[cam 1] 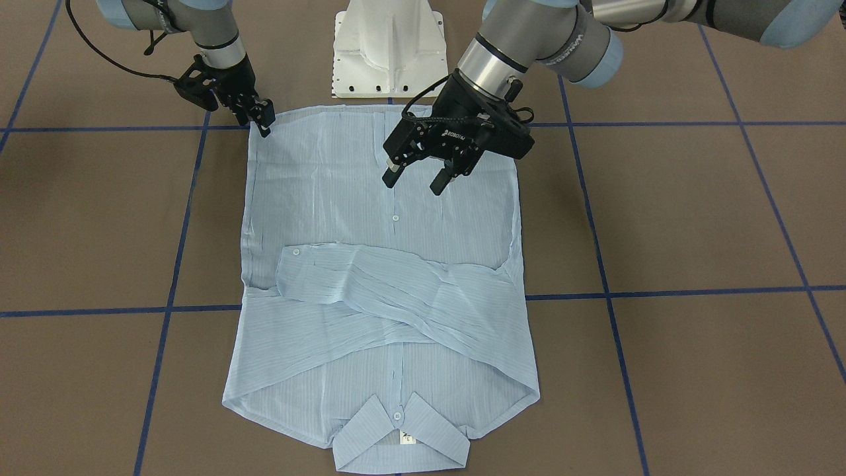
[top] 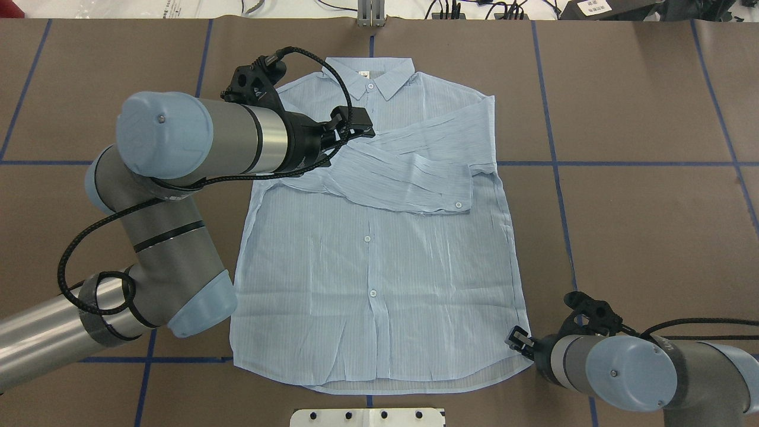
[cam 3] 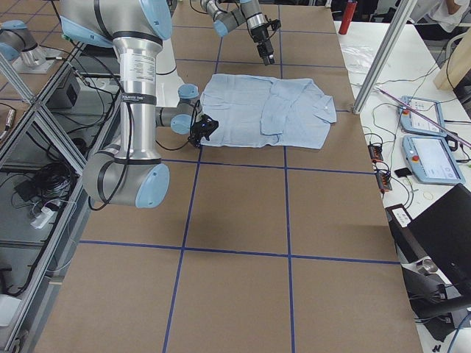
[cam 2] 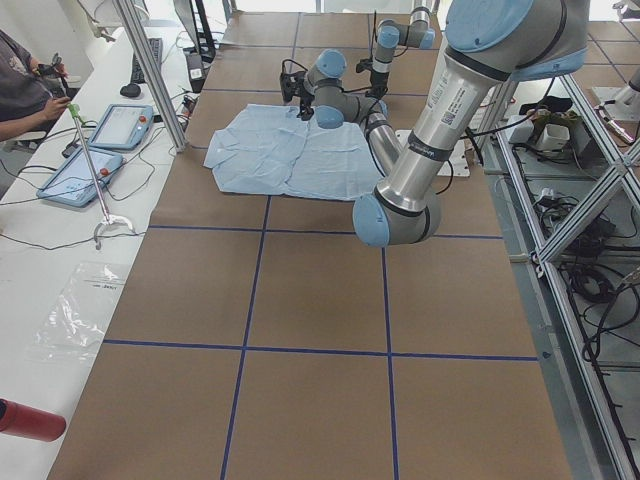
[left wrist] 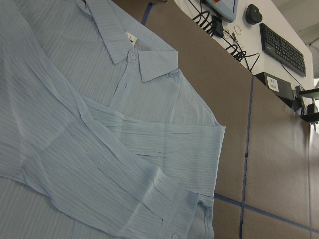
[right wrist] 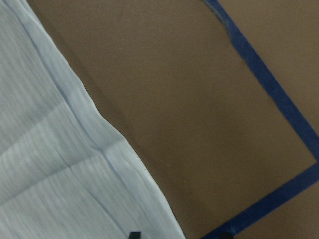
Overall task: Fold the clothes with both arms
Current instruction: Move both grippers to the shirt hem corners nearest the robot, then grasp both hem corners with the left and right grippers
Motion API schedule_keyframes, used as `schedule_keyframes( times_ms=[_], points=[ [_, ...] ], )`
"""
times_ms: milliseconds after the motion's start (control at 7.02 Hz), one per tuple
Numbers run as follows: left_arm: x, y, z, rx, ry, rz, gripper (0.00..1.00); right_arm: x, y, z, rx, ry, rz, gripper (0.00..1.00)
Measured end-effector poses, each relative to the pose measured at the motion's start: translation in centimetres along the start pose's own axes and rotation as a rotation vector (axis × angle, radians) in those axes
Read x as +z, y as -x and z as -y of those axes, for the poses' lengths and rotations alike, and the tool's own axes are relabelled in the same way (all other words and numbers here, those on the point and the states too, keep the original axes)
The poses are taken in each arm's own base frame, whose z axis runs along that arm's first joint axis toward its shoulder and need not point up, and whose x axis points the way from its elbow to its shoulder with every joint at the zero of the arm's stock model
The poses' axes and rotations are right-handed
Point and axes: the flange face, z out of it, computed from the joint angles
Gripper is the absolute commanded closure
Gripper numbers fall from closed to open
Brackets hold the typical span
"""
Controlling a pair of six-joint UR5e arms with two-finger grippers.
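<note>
Left hand (cam 1: 415,180) open, fingers spread, raised above shirt (cam 1: 330,192). Right hand (cam 1: 262,123) at a hem (cam 1: 330,112) corner, fingers well apart, closing. Shirt flat, buttons up, on brown table (cam 1: 694,218). Long axis runs away from robot: hem nearest it, collar (cam 1: 423,436) pointing away. Sleeves (cam 1: 396,291) crossed over chest.

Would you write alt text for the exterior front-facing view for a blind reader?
A light-blue striped button-up shirt lies on a brown table, sleeves folded across its chest, collar nearest the camera. The black left gripper hovers open above it; the black right gripper is at a hem corner.
</note>
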Motion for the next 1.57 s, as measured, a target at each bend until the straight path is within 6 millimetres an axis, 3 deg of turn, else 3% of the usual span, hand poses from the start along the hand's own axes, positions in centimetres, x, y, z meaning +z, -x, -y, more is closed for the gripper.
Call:
schedule_keyframes(
  times_ms=[427, 570, 712, 1140, 1282, 1567],
  points=[
    [0.0, 0.0, -0.1, 0.0, 0.0, 0.001, 0.0, -0.9, 0.5, -0.1, 0.002, 0.013, 0.015, 1.0],
    [0.0, 1.1, -0.9, -0.004, 0.009, 0.025, 0.0, -2.0, 0.8, 0.0, 0.007, 0.022, 0.032, 1.0],
    [-0.3, 4.1, -3.0, -0.005, 0.023, 0.069, 0.0, -3.1, 1.1, 0.2, 0.011, 0.028, 0.05, 1.0],
    [-3.2, 16.4, -12.1, 0.025, 0.088, 0.253, 0.01, -4.0, 1.6, 0.2, 0.013, 0.037, 0.068, 1.0],
    [-3.3, 19.4, -14.3, 0.027, 0.108, 0.314, 0.03, -4.1, 1.7, 0.2, 0.013, 0.039, 0.071, 1.0],
    [-3.4, 22.7, -17.8, -0.006, 0.144, 0.392, 0.11, -4.1, 1.7, 0.2, 0.013, 0.04, 0.073, 1.0]
  ],
)
